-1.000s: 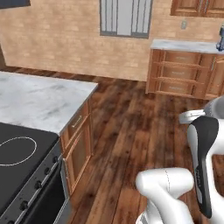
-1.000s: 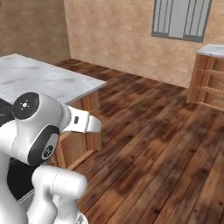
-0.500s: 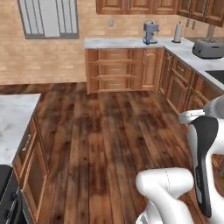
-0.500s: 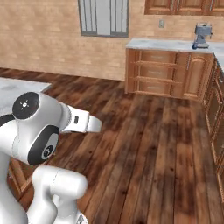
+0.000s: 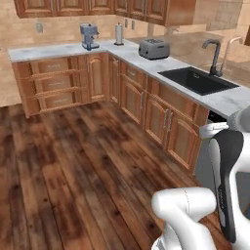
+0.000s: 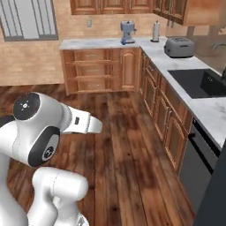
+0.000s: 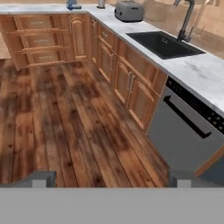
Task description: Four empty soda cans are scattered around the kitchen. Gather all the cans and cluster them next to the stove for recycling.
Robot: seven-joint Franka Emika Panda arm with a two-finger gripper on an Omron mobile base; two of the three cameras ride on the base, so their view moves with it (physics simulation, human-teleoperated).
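My gripper (image 7: 111, 178) is open; its two dark fingertips (image 7: 41, 177) stand wide apart at the bottom of the hand view with nothing between them. It looks down over the wood floor (image 7: 65, 113) toward the cabinet run. The soda cans are out of view, and so is the stove. The marble counter (image 5: 53, 49) carries no can that I can make out.
An L-shaped counter holds a blue coffee machine (image 5: 89, 35), a paper towel roll (image 5: 119, 34), a toaster (image 5: 154, 49) and a black sink (image 5: 195, 79) with a faucet (image 5: 213, 56). A grey dishwasher (image 7: 188, 131) sits under the counter on the right. A window (image 6: 28, 20) is at the back left.
The whole picture has swung right as the base turned: the island and cooktop left the views, and the corner counter, sink and dishwasher came in. The gripper has stayed open.
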